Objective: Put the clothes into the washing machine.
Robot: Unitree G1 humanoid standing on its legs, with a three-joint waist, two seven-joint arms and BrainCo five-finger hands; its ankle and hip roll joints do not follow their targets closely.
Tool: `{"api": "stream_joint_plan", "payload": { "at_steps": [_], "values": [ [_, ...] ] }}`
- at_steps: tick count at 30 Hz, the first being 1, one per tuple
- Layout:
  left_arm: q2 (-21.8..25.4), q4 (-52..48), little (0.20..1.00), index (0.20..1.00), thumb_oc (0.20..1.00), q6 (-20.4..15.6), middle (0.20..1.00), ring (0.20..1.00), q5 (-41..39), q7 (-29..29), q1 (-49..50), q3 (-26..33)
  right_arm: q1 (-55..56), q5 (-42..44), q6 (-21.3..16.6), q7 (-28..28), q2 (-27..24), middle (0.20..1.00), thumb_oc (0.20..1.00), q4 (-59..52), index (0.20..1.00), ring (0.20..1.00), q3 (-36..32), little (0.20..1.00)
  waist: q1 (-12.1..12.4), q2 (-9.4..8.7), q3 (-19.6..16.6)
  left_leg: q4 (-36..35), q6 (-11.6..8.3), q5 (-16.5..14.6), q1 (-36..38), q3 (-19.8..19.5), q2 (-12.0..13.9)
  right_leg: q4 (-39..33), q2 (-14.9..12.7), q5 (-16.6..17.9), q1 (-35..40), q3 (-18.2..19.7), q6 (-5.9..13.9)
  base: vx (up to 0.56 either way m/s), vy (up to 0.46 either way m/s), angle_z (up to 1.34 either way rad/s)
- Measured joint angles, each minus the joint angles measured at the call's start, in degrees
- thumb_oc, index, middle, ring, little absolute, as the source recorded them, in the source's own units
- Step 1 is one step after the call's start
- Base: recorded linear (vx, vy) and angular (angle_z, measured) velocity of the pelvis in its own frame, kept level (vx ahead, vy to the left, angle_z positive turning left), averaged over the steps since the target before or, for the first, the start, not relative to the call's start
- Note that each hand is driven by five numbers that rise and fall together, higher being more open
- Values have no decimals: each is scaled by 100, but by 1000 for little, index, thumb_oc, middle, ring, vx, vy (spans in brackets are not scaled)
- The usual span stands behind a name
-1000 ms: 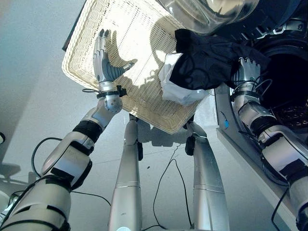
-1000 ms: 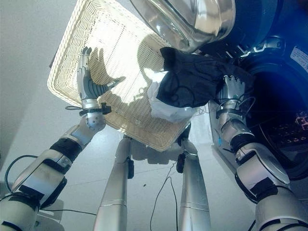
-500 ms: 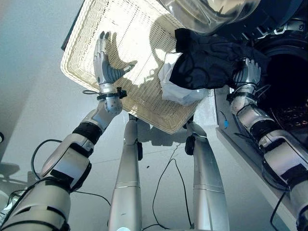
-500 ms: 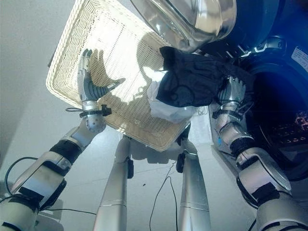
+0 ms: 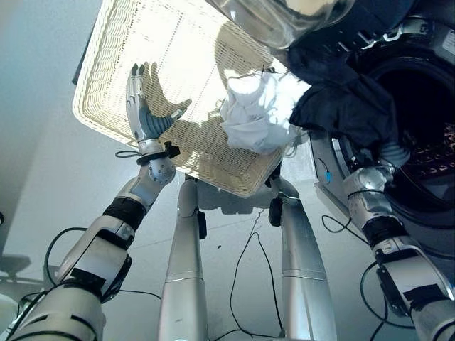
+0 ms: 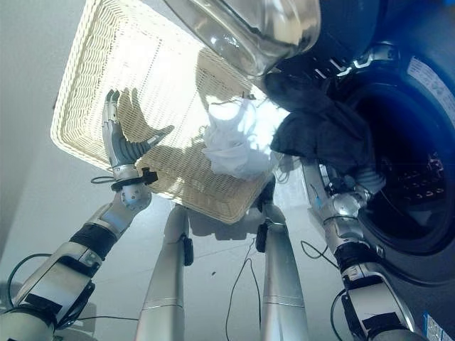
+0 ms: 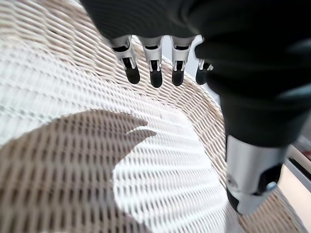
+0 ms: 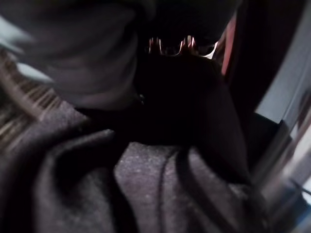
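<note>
Now my right hand (image 5: 384,158) sits buried under the dark garment (image 5: 341,106) at the washer's drum opening (image 5: 419,121), fingers hidden so I can't tell their grip, while my left hand (image 5: 142,106) hovers splayed over the basket (image 5: 106,64).

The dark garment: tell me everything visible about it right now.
The dark garment is a crumpled black, soft-looking cloth hanging in folds at the washing machine door opening, beside the white garment at the wicker basket corner. The right hand reaches up under it, its fingers buried in the fabric.
</note>
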Motion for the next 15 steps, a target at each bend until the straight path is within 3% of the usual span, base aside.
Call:
{"api": "stream_joint_plan", "payload": {
  "at_steps": [11, 15],
  "values": [
    [88, 289, 1000, 1000, 1000, -155, 1000, 1000, -8, -7, -239, -158, -560, 1642, -108, 223, -407, 200, 200, 1113, 200, 200, -386, 200, 110, 0, 0, -11, 1, 1, 8, -1, 51, -169, 52, 94, 98, -22, 0, -4, -22, -2],
    [215, 287, 1000, 1000, 1000, -156, 1000, 1000, -13, -16, -321, -263, -740, 2356, 109, 396, -563, 200, 200, 1322, 200, 200, -441, 200, 125, 0, 0, -15, 3, 4, 0, -54, 41, -172, 43, 94, 121, -61, 2, 7, -76, 3]
  ]
}}
